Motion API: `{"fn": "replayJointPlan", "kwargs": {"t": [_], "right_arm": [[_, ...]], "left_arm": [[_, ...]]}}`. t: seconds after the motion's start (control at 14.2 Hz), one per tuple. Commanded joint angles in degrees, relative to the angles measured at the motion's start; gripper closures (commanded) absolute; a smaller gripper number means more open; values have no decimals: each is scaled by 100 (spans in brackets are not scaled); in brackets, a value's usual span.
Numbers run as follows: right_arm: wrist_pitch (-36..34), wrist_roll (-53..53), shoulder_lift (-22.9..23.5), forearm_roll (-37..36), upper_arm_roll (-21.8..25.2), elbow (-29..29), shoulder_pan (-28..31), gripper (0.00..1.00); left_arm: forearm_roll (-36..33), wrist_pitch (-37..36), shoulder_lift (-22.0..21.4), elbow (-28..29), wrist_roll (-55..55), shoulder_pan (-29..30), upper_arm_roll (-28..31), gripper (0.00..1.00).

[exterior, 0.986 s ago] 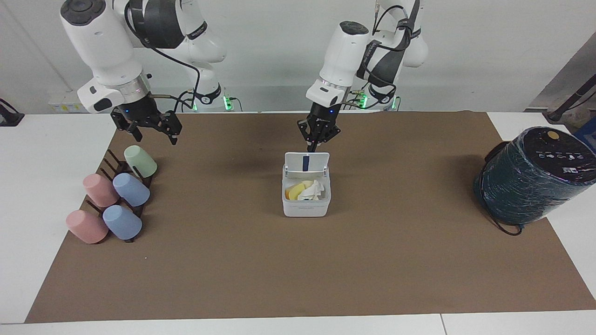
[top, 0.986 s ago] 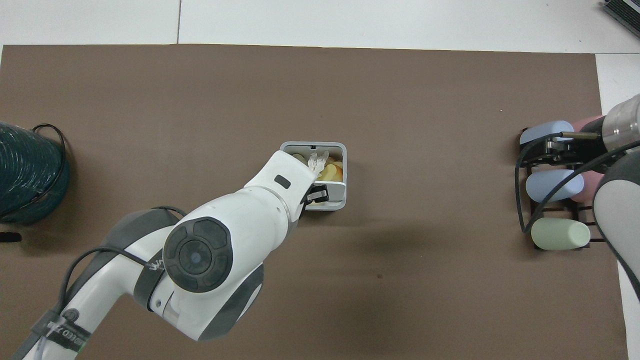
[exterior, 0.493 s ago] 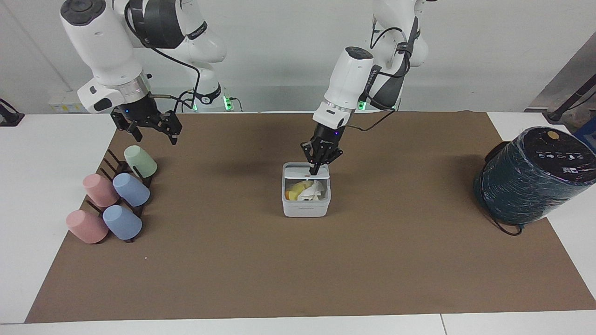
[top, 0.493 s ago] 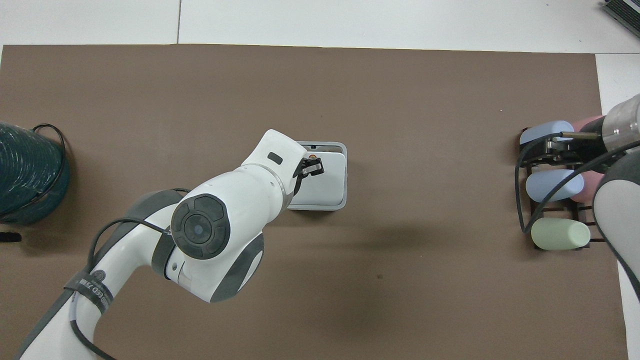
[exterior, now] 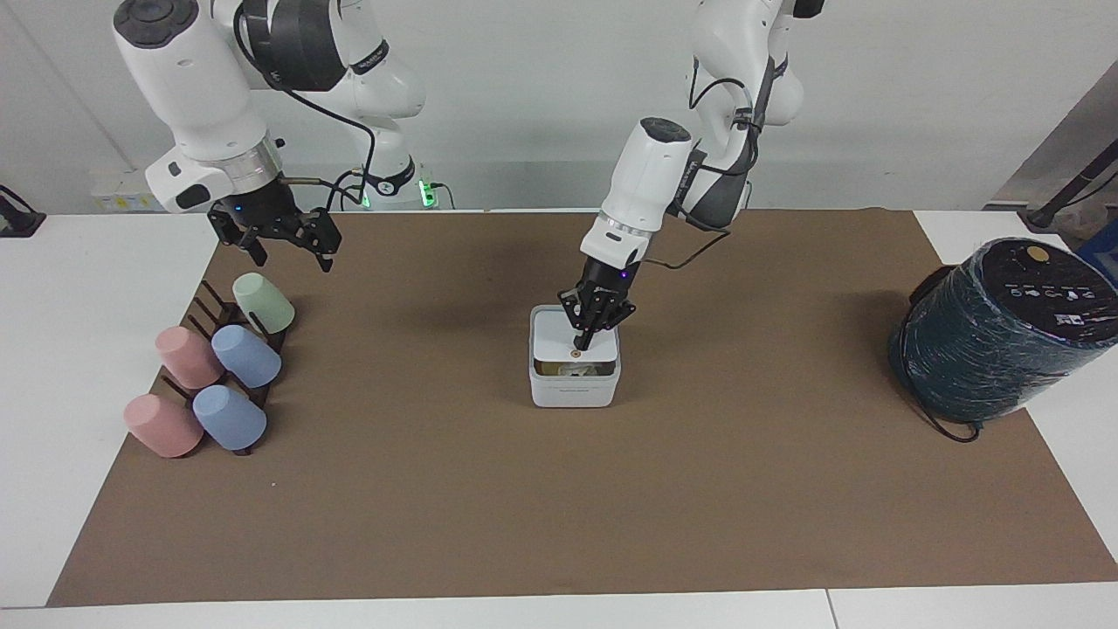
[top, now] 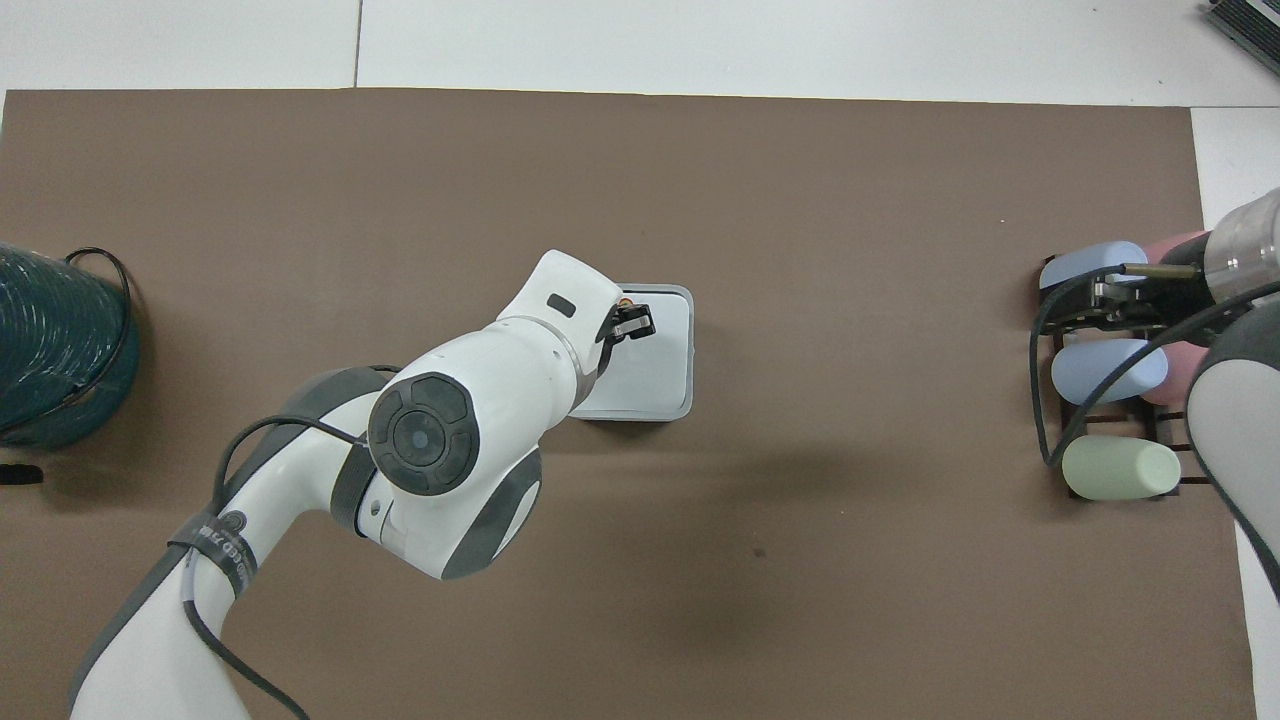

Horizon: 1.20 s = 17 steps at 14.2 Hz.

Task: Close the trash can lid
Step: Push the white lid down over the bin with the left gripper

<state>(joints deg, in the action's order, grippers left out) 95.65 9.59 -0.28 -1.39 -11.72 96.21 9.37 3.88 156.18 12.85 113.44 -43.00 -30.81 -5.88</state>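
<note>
Pressing down: left end effector (exterior: 581,342), fingers together and gripping nothing, tip on the lid (exterior: 563,336) near its free edge; a slim gap remains above the trash can (exterior: 574,387) directly below. Light, stiff plastic, likely slides; push, don't grab. Brown mat on tabletop (exterior: 524,507), roomy. Right end effector (exterior: 281,247) waits, spread, over cup rack (exterior: 229,358).

white table (exterior: 52,349) carries a brown mat (exterior: 559,507). on the mat: trash can (exterior: 574,389) mid-table, cup rack (exterior: 229,349) toward the right arm's end, teal cylinder (exterior: 996,332) at the left arm's end.
</note>
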Motion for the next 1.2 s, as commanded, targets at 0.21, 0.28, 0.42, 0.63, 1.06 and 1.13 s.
{"fn": "replayJointPlan", "kwargs": {"t": [0.21, 0.28, 0.42, 0.63, 1.06, 1.13], "right_arm": [[-3, 43, -95, 33, -59, 91, 74, 0], [-3, 43, -95, 33, -59, 91, 74, 0], [-11, 34, -95, 33, -59, 91, 74, 0], [-3, 43, -95, 33, -59, 91, 74, 0], [-3, 34, -95, 33, -59, 91, 74, 0], [-3, 43, -95, 33, -59, 91, 74, 0]], "left_arm": [[51, 255, 499, -209, 38, 93, -9, 92], [51, 282, 560, -209, 38, 93, -9, 92], [51, 291, 596, -209, 29, 93, -9, 90], [51, 63, 456, -235, 20, 136, 17, 84], [16, -2790, -151, -1278, 317, 751, 34, 77], [16, -3221, -142, -1516, 623, 882, 35, 77]]}}
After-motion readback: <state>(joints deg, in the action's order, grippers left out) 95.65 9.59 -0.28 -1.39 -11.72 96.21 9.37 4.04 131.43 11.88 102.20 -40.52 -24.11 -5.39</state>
